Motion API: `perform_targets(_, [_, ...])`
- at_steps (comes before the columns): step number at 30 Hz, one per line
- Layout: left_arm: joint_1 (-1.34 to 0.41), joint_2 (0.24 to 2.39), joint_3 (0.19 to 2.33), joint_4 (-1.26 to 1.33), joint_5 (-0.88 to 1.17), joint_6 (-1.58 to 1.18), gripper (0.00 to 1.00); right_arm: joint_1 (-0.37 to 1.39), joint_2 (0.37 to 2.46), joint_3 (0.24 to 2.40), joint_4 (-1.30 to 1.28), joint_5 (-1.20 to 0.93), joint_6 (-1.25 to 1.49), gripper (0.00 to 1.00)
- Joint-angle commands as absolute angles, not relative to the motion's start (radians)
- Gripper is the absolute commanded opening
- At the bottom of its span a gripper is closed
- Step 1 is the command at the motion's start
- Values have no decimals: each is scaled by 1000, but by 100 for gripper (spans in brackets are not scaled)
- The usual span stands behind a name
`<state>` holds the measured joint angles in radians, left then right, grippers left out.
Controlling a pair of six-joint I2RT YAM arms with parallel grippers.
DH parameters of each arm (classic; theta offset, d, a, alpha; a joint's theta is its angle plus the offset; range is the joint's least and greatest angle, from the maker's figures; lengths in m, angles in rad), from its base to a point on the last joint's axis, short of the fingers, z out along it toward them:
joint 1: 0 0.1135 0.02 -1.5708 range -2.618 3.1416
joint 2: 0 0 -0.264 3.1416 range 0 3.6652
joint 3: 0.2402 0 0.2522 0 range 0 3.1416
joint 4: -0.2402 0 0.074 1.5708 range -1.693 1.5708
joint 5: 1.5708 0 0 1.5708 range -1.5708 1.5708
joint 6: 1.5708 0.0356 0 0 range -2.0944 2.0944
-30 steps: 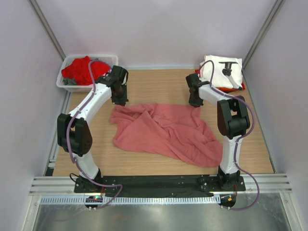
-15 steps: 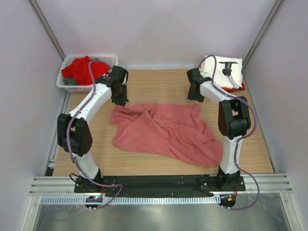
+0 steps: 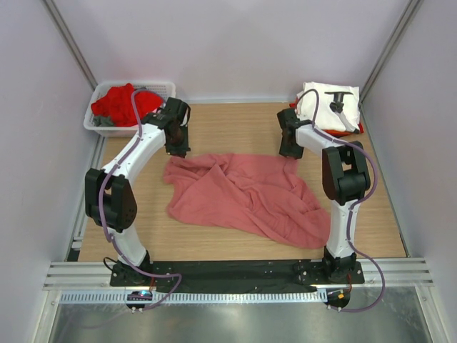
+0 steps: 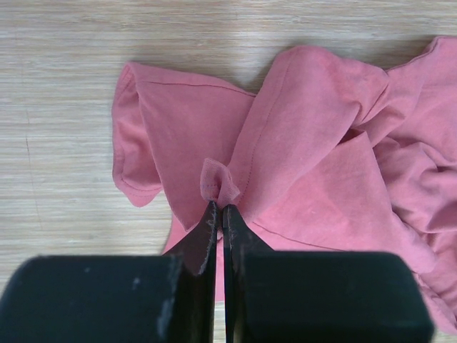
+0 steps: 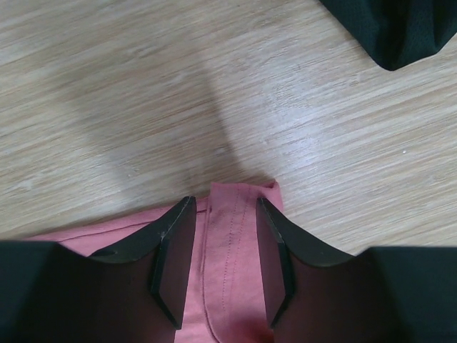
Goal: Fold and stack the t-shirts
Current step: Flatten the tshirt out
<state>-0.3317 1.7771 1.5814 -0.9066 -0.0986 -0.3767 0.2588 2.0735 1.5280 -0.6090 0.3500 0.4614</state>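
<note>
The large salmon-pink t-shirt [image 3: 246, 196] lies crumpled on the wooden table. My left gripper [image 3: 178, 150] is at its far left corner, shut on a small pinch of pink cloth [image 4: 218, 187]. My right gripper [image 3: 289, 151] is at the shirt's far right corner, open, with a hemmed strip of the pink shirt [image 5: 230, 243] lying between its fingers [image 5: 171, 246]. A folded white t-shirt with black print [image 3: 328, 107] sits on a red one at the far right. Red and grey t-shirts [image 3: 121, 103] fill the basket.
A white plastic basket [image 3: 168, 87] stands at the far left corner. A black cloth [image 5: 389, 28] shows at the top right of the right wrist view. Bare wood lies between the two arms at the far side.
My right gripper lifted away toward the far side half a second ago and has come back down onto the shirt's far right corner. The left arm has not moved.
</note>
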Motion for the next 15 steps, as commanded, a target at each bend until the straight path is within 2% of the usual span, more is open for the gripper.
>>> perform_targets(1, [-331,1733,1580,-893,-115,-364,0,249,2066,1517,-569,353,460,45])
perform_targets(3, [-331,1736,1580,-891,-117,-364,0,239,2069,1500,-554,350,459,45])
perform_targets(7, [-331,1740,1580,-893,-117,-364,0,226,2075,1471,-534,342,457,29])
perform_targets(9, [-331,1743,1580,-893,-123,-364,0,219,2068,1460,-525,342,459,25])
perform_targets(15, [-331,1750,1583,-899,-146,-362,0,212,2048,1456,-537,374,457,21])
